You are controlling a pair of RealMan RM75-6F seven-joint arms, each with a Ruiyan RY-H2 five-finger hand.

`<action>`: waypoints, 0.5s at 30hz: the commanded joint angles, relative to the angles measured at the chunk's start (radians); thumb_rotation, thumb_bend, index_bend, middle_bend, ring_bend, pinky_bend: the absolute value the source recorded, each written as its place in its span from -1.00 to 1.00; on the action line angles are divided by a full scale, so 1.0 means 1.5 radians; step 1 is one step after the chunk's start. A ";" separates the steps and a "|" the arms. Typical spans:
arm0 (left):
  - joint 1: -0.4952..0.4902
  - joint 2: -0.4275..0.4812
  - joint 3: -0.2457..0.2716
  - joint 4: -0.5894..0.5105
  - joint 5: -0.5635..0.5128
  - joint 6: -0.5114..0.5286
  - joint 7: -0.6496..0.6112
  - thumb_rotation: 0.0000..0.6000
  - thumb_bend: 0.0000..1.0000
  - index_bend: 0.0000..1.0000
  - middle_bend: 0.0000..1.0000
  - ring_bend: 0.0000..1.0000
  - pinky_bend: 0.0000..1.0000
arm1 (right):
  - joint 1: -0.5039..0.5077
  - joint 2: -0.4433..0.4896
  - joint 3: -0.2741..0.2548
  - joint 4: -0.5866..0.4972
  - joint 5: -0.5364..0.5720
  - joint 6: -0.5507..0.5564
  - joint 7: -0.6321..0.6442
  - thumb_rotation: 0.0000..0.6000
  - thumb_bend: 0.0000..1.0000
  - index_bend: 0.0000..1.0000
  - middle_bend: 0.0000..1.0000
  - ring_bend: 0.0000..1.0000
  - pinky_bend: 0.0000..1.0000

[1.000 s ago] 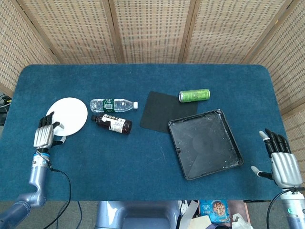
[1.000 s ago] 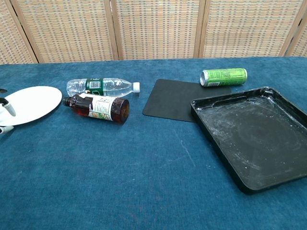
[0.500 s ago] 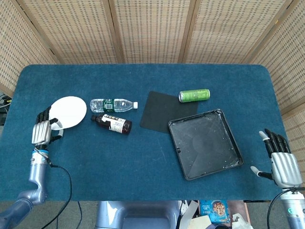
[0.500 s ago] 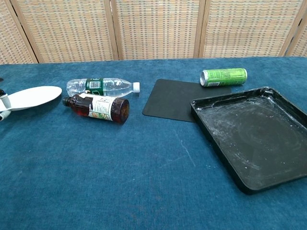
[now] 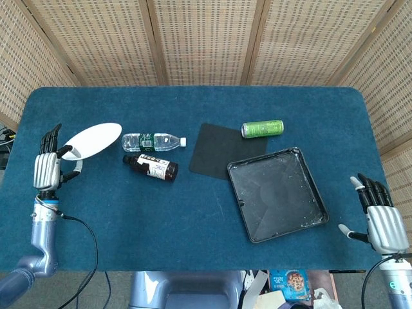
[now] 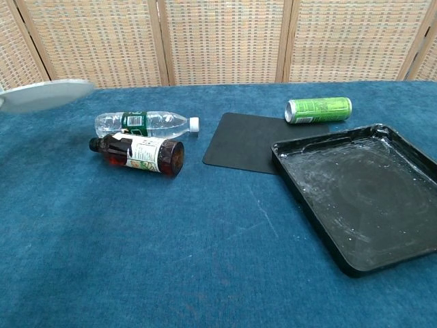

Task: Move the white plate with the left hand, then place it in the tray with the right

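The white plate (image 5: 94, 141) is lifted off the table at the far left, tilted, and held by its near edge in my left hand (image 5: 49, 167). In the chest view the plate (image 6: 48, 95) shows almost edge-on at the upper left, with the hand out of frame. The black tray (image 5: 277, 193) lies at the right of the table, its bottom smeared white and nothing in it. My right hand (image 5: 380, 215) hangs by the table's front right corner, fingers apart and holding nothing, well clear of the tray.
A clear water bottle (image 5: 153, 140) and a brown bottle (image 5: 151, 166) lie just right of the plate. A black mat (image 5: 215, 149) sits mid-table beside the tray, and a green can (image 5: 262, 129) lies behind it. Woven screens stand behind the table.
My left hand has raised the white plate from flat on the cloth up into the air, tilting it and carrying it slightly away from me. The right hand has not moved.
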 commanded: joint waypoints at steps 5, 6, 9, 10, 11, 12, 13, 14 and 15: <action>0.006 0.082 0.035 -0.174 0.112 0.112 0.043 1.00 -0.10 0.49 -1.00 -1.00 -1.00 | -0.001 0.001 0.001 -0.001 0.001 0.003 -0.001 1.00 -1.00 -1.00 -1.00 -1.00 -1.00; 0.003 0.090 0.045 -0.192 0.130 0.118 0.048 1.00 -0.10 0.49 -1.00 -1.00 -1.00 | -0.001 0.002 0.001 -0.002 0.001 0.003 -0.001 1.00 -1.00 -1.00 -1.00 -1.00 -1.00; -0.015 0.119 0.083 -0.236 0.203 0.121 0.061 1.00 -0.09 0.51 -1.00 -1.00 -1.00 | -0.002 0.001 0.002 -0.002 0.001 0.005 -0.003 1.00 -1.00 -1.00 -1.00 -1.00 -1.00; -0.025 0.129 0.099 -0.247 0.232 0.118 0.065 1.00 -0.09 0.51 -1.00 -1.00 -1.00 | -0.002 0.001 0.002 -0.003 0.001 0.006 -0.004 1.00 -1.00 -1.00 -1.00 -1.00 -1.00; -0.030 0.134 0.107 -0.251 0.247 0.116 0.067 1.00 -0.09 0.52 -1.00 -1.00 -1.00 | -0.002 0.001 0.003 -0.003 0.002 0.007 -0.005 1.00 -1.00 -1.00 -1.00 -1.00 -1.00; -0.038 0.139 0.117 -0.254 0.268 0.115 0.069 1.00 -0.09 0.52 -1.00 -1.00 -1.00 | -0.002 0.000 0.003 -0.003 0.002 0.007 -0.008 1.00 -1.00 -1.00 -1.00 -1.00 -1.00; -0.044 0.142 0.126 -0.254 0.286 0.115 0.071 1.00 -0.09 0.52 -1.00 -1.00 -1.00 | -0.003 0.000 0.003 -0.003 0.003 0.008 -0.010 1.00 -1.00 -1.00 -1.00 -1.00 -1.00; -0.053 0.146 0.139 -0.253 0.310 0.113 0.073 1.00 -0.09 0.53 -1.00 -1.00 -1.00 | -0.002 -0.001 0.004 -0.003 0.005 0.007 -0.013 1.00 -1.00 -1.00 -1.00 -1.00 -1.00; -0.059 0.149 0.149 -0.252 0.327 0.112 0.073 1.00 -0.09 0.53 -1.00 -1.00 -1.00 | -0.002 -0.002 0.005 -0.002 0.007 0.007 -0.018 1.00 -1.00 -1.00 -1.00 -1.00 -1.00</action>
